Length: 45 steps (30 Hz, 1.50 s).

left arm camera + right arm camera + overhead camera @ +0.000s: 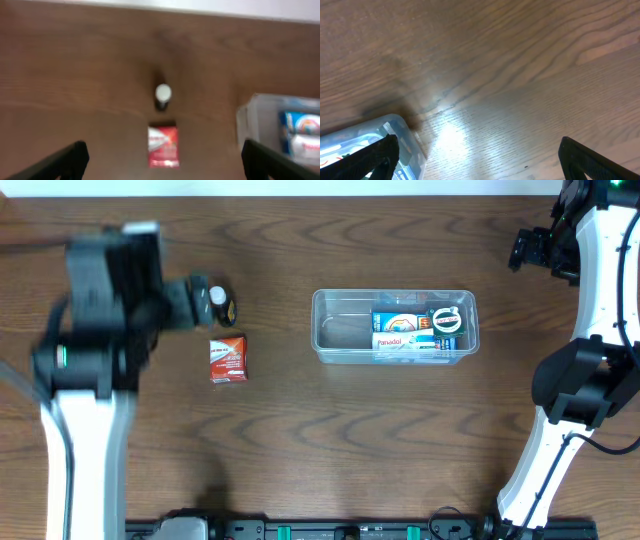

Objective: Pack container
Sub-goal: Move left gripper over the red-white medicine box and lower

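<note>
- Container point(335, 330): clear tub on the wood table point(300, 450), a little right of centre, long side running left-right, upright and open on top.
- Inside it, packed into the right half: blue-and-white boxes, one reading "Panadol" point(392, 340), and a round dark-ringed item point(447, 320) on top at the right end. The left half of the tub shows bare bottom.
- Left gripper point(162, 150): jaws spread wide, nothing held. Both fingers point(70, 157) sit at the bottom corners of the left wrist view, which is blurred.
- Container vs left gripper: well apart. The tub is off to the gripper's right and only its left end shows at the right edge of the left wrist view, past the right-hand finger.
- Under the left gripper is a small dark bottle point(222, 302) with a white cap, standing up. A red packet point(228, 359) lies flat just beside it on the near side, not touching. Both are on the table left of the tub, outside it.
- Right gripper point(476, 145): jaws wide apart and empty, only table between the fingers.
- Container vs right gripper: the gripper is off the tub's far right corner and not touching it. One rounded tub corner shows at the lower left of the right wrist view, next to one fingertip. Can't tell the height gap.
</note>
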Each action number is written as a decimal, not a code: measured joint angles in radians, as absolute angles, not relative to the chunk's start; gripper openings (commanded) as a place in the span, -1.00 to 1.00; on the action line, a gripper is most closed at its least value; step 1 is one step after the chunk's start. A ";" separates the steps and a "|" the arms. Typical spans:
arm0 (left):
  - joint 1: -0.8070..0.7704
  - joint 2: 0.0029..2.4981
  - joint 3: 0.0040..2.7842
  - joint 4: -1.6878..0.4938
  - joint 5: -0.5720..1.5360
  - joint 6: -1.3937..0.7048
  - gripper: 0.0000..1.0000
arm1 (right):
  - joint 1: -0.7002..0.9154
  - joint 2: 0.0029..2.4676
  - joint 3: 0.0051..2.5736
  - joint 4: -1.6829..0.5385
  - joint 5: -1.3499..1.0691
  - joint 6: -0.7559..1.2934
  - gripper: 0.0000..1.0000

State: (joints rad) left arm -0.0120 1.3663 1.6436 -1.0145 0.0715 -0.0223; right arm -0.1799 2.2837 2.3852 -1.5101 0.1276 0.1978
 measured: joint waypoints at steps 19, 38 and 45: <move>-0.014 1.542 1.722 -1.209 0.124 -0.023 0.96 | -0.180 2.284 2.385 -1.510 0.128 0.198 0.99; -0.014 1.571 1.243 -0.890 0.124 -0.078 0.96 | -0.180 2.284 2.385 -1.510 0.128 0.198 0.98; -0.014 1.571 1.129 -0.764 0.123 -0.078 0.96 | -0.180 2.284 2.385 -1.510 0.128 0.198 0.99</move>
